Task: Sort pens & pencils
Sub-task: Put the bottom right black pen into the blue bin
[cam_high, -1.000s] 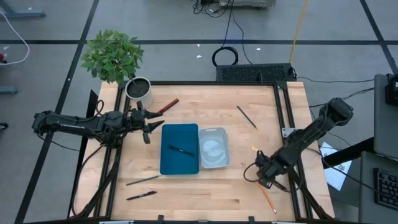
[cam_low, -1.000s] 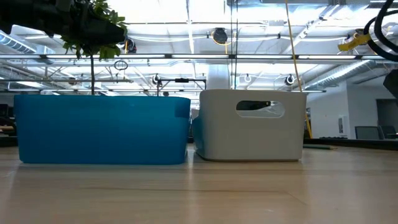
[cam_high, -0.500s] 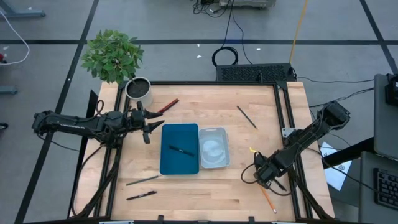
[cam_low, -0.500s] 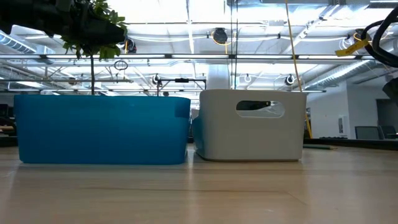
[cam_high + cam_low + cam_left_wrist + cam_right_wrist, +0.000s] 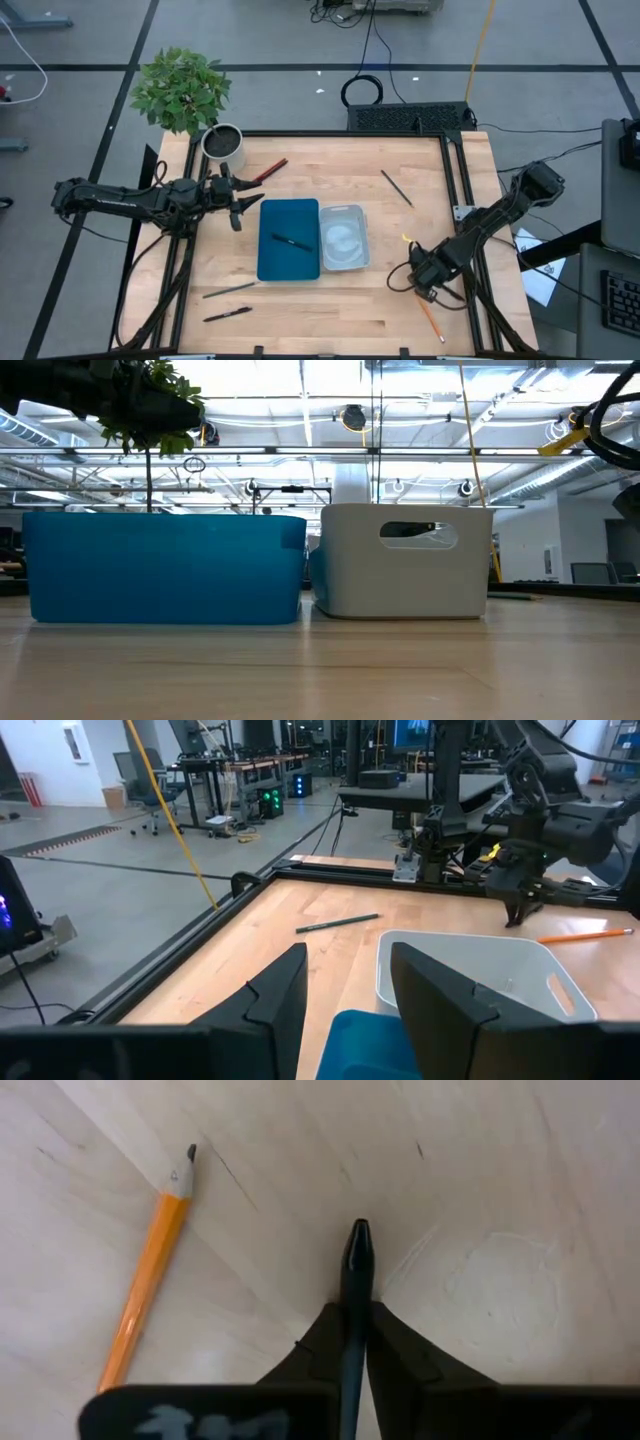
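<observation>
Wooden table [image 5: 380, 230] runs under everything, so read it from the left. The left gripper [image 5: 238, 205] waits beside the blue tray [image 5: 289, 239], fingers parted and holding nothing; its wrist view shows both dark fingers [image 5: 280, 995] spread with bare air between. Near it a red pencil [image 5: 270, 171] lies by the pot [image 5: 222, 145], and a grey-green pencil [image 5: 228, 291] and a pen [image 5: 227, 314] rest toward the front left. One pen [image 5: 291, 241] already lies in the tray, just beside the white bin [image 5: 344, 238]. Another grey-green pencil [image 5: 396, 187] lies toward the back.

At the right, the right gripper [image 5: 424, 276] sits low over the table, clenched on a black pen [image 5: 354, 1305] whose tip points at the wood. An orange pencil [image 5: 148, 1275] lies near it, apart from the fingers.

To do this step well, I judge the arm should lift straight up first so the tip clears the wood and the orange pencil stays undisturbed, then carry the pen level to the tray.

Only the right wrist view shows the grasp; from above the pen is partly hidden under the gripper. The low view shows tray [image 5: 165, 565] and bin [image 5: 405, 560] walls but none of their contents.
</observation>
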### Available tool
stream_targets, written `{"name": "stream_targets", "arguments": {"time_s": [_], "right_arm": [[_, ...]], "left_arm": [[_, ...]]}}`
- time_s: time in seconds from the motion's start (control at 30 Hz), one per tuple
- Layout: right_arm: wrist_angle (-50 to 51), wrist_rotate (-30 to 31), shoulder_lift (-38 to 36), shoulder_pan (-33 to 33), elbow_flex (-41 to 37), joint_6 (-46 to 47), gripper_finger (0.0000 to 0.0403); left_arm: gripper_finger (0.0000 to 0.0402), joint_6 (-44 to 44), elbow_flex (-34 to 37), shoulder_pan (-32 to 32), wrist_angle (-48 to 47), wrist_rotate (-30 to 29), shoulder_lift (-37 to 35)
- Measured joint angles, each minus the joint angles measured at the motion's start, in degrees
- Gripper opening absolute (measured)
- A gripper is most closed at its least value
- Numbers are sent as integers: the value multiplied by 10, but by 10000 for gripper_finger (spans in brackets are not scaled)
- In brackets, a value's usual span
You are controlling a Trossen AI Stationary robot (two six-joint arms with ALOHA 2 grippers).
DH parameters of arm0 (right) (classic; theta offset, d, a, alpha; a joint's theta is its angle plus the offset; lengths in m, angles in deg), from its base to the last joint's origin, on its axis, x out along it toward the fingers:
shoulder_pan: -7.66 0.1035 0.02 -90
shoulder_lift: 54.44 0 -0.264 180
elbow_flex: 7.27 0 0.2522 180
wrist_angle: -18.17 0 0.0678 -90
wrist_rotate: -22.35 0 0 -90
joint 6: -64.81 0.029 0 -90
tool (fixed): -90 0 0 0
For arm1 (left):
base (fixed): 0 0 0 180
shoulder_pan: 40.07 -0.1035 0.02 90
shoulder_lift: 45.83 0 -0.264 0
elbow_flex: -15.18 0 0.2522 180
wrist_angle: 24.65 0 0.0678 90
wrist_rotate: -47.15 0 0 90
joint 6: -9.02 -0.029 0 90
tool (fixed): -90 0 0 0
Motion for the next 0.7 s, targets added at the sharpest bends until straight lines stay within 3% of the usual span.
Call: {"name": "stream_targets", "arguments": {"time_s": [0.07,0.2,0.7], "right_arm": [[-6,18,-19,-12,-2,-17,14],[-23,122,-61,-41,-2,-56,11],[-106,294,-153,-207,-2,-351,11]], "left_arm": [[152,0,0,0,0,0,0],[152,0,0,0,0,0,0],[152,0,0,0,1,0,0]]}}
